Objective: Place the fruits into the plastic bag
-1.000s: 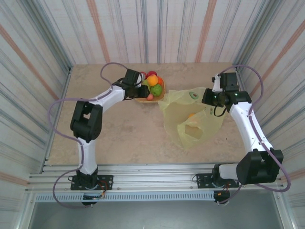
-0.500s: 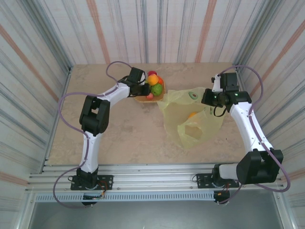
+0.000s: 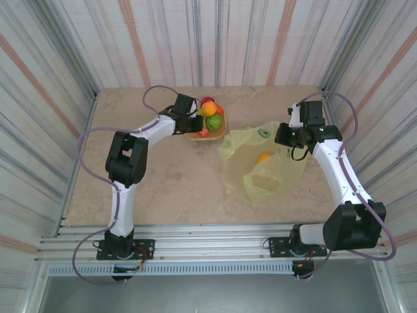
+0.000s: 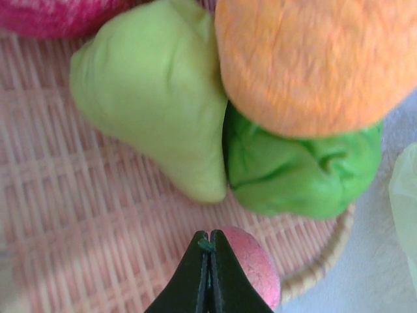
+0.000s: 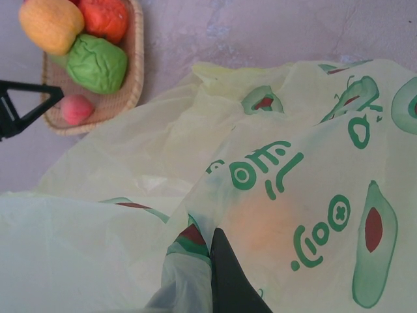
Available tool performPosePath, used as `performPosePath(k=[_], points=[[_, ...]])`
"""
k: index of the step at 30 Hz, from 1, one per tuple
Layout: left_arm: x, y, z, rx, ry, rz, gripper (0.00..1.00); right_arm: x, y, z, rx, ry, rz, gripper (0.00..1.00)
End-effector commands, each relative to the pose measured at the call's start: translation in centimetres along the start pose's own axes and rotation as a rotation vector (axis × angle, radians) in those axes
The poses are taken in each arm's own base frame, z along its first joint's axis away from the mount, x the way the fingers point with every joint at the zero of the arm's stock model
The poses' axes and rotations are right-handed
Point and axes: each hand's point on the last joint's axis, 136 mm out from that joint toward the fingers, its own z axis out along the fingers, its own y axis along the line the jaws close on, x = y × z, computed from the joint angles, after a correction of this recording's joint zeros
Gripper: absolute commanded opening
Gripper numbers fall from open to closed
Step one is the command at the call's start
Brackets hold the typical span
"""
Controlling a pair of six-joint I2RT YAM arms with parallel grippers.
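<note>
Top external: the left gripper [image 3: 195, 123] is at the wicker tray [image 3: 219, 134] of fruits [image 3: 210, 109] near the table's [image 3: 163, 176] far edge, jaws too small to read. The right gripper [image 3: 287, 137] holds up the plastic bag [image 3: 257, 179]; an orange [image 3: 264, 157] glows inside. Left wrist: fingertips [image 4: 199, 267] pressed together, empty, above a small pink fruit [image 4: 257, 267]. Right wrist: one dark finger [image 5: 228, 274] pinches bunched bag film; its partner is hidden.

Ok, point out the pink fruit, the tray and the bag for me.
pink fruit [image 4: 251, 264], left wrist view, on its rounded right side.
tray [image 5: 137, 59], right wrist view, on its woven right rim.
bag [image 3: 238, 163], top external view, on its bare left panel.
</note>
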Motion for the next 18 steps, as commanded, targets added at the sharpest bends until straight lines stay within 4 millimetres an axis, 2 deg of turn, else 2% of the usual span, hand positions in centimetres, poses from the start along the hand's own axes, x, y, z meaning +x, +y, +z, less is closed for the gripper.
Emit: performPosePath(k=[1, 3, 5, 8, 11, 15, 18], points=[[-1.0, -1.1, -4.7, 0.033, -0.062, 0.002, 0.00, 0.3, 0.2, 0.3, -0.025, 0.017, 0.022, 0.00], [-0.6, -1.9, -7.0, 0.067, -0.083, -0.006, 0.00, 0.3, 0.3, 0.2, -0.034, 0.015, 0.044, 0.00], [1.0, -2.3, -9.0, 0.098, -0.085, -0.023, 0.00, 0.3, 0.5, 0.2, -0.045, 0.015, 0.070, 0.00], [4.1, -3.1, -12.4, 0.147, -0.091, -0.035, 0.00, 0.2, 0.7, 0.1, -0.057, 0.014, 0.110, 0.00], [8.5, -4.7, -15.0, 0.180, -0.071, 0.008, 0.00, 0.1, 1.2, 0.2, -0.086, 0.012, 0.156, 0.00], [14.1, -9.9, -17.9, 0.289, -0.092, 0.180, 0.00, -0.2, 2.0, 0.5, -0.128, 0.008, 0.212, 0.00], [16.9, -14.6, -19.3, 0.364, -0.164, 0.341, 0.00, -0.2, 2.4, 0.8, -0.150, 0.011, 0.239, 0.00]])
